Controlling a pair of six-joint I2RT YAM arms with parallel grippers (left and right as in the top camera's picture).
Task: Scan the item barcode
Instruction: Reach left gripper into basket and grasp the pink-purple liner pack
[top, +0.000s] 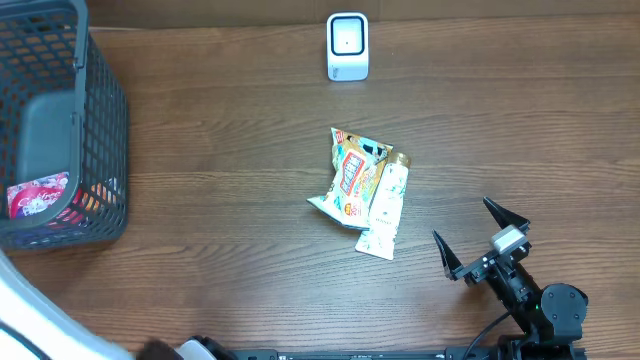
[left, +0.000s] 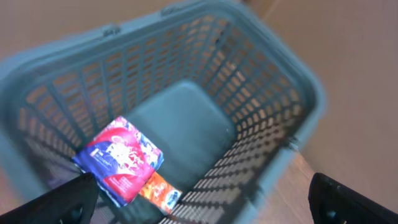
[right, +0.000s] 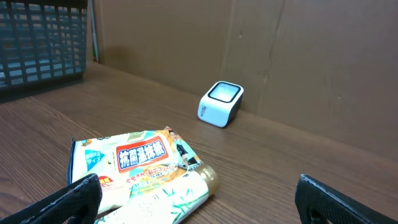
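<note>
A yellow-and-white pack of wipes lies mid-table with a white bamboo-print tube (top: 385, 212) leaning on its right side. No barcode shows on either item. The white scanner (top: 347, 45) stands at the table's far edge. My right gripper (top: 470, 232) hovers open to the lower right of the items, touching nothing. In the right wrist view the pack (right: 134, 162) and tube (right: 168, 199) lie just ahead of the wide-open fingers, with the scanner (right: 221, 102) beyond. My left gripper (left: 200, 186) hangs open and empty above the basket.
A grey mesh basket (top: 100, 150) stands at the far left of the table. Inside it lie a pink-and-blue packet (left: 121, 158) and a small orange packet (left: 160, 190). A brown wall runs behind the scanner.
</note>
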